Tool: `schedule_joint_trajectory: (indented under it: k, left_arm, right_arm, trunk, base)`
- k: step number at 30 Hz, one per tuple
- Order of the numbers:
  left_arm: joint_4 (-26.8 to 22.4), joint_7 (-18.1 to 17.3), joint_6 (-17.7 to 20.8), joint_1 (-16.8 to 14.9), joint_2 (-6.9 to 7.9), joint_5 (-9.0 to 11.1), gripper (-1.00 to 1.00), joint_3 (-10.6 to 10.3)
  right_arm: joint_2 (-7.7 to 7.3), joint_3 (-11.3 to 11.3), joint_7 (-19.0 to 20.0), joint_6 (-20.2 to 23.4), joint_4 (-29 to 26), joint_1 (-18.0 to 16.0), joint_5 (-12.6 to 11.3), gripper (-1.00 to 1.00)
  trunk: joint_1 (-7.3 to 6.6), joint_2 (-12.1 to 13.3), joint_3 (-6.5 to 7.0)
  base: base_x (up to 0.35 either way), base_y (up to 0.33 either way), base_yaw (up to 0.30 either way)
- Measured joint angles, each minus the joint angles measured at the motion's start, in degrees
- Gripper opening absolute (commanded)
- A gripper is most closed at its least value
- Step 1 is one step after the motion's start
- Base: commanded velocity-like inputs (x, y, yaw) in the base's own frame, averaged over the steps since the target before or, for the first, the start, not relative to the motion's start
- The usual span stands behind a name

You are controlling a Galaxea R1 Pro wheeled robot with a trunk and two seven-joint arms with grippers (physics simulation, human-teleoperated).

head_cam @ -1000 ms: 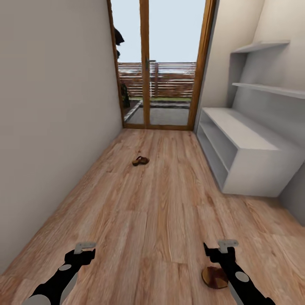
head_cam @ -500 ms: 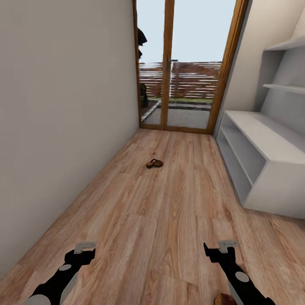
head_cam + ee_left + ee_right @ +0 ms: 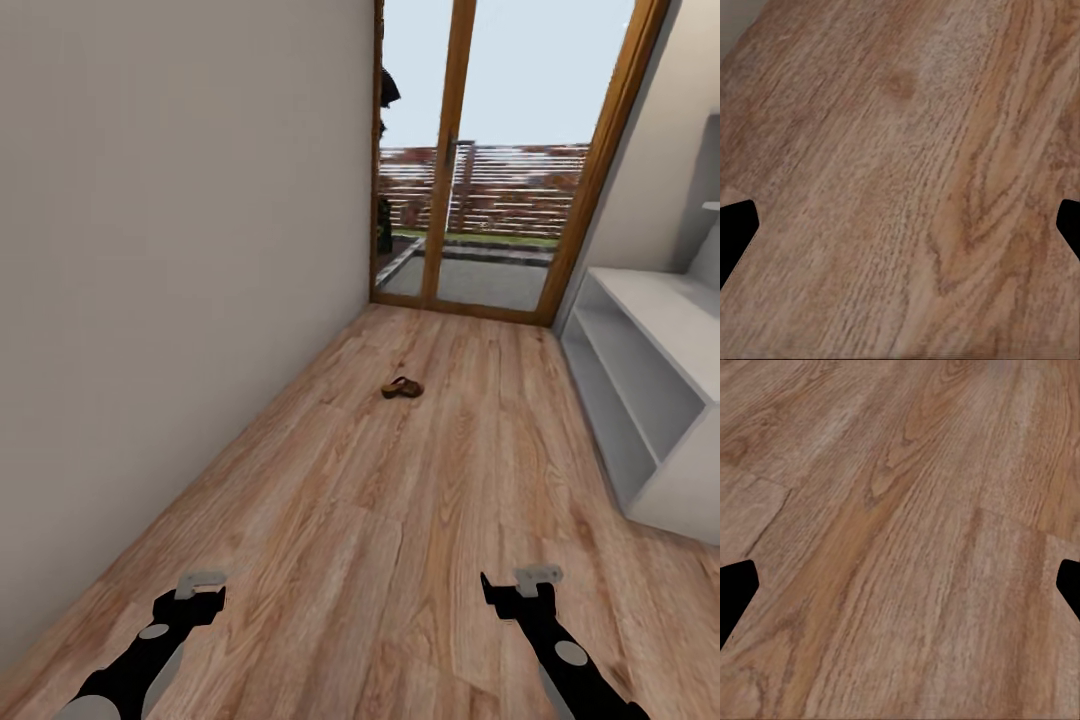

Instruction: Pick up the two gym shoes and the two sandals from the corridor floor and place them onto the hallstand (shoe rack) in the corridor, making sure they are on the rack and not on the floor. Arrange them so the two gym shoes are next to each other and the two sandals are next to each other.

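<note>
One dark-brown sandal [image 3: 402, 388] lies on the corridor floor [image 3: 400, 520] far ahead, near the glass door. The grey hallstand [image 3: 655, 400] stands along the right wall, its low shelves bare. The gym shoes are out of view. My left gripper [image 3: 203, 590] hangs low at the near left and my right gripper [image 3: 530, 586] at the near right, both well short of the sandal. In the wrist views the left gripper [image 3: 900, 232] and the right gripper [image 3: 900, 592] stand open, with bare wood planks between the dark fingertips.
A plain pale wall [image 3: 170, 300] runs down the left side. A wood-framed glass door [image 3: 490, 200] closes the corridor's far end, with a fence outside. Open floor stretches between me and the sandal.
The camera has moved, so the door, sandal and hallstand slid rightward in the picture. The second sandal beside my right arm left the view at the bottom. Both arms keep their pose.
</note>
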Motion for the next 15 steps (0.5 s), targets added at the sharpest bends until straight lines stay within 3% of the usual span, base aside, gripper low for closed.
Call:
schedule_joint_trajectory:
  k: [15]
  left_arm:
    - [0.0,0.06,0.04,0.0,0.05,-0.04,1.0,0.0]
  right_arm:
    - [1.75,0.0,-0.06,0.08,-0.02,0.0,0.14,1.0]
  trunk:
    - [0.0,0.0,0.0]
  base:
    - [0.0,0.0,0.279]
